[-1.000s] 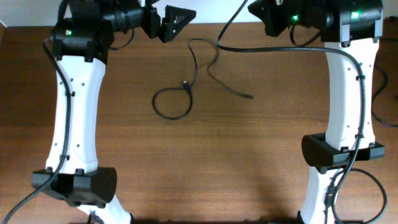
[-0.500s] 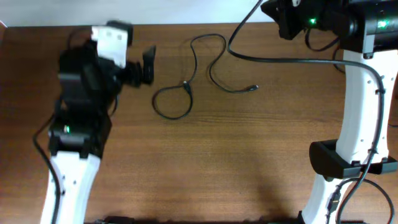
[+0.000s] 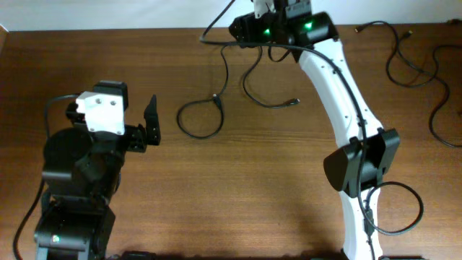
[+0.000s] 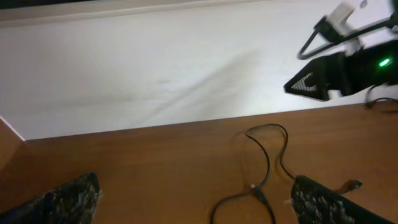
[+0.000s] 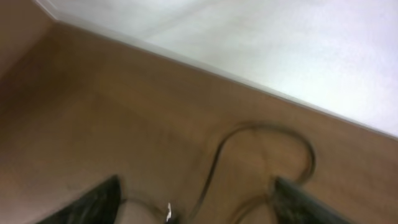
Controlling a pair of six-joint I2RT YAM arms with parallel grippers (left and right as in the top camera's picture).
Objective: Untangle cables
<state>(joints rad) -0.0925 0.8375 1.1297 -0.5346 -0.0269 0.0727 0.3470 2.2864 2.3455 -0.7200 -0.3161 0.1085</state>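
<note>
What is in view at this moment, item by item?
cable: one, black, far centre of the table, coiled in a loop on its left, both ends free
side cables: count unclear, black, far right of the table
table: one, brown wood
wall: white, behind the table
left arm: one, black and white, near left
right arm: one, white and black, reaching to the far centre
left gripper: open, black, facing the wall
right gripper: open, black, above the cable's far end
</note>
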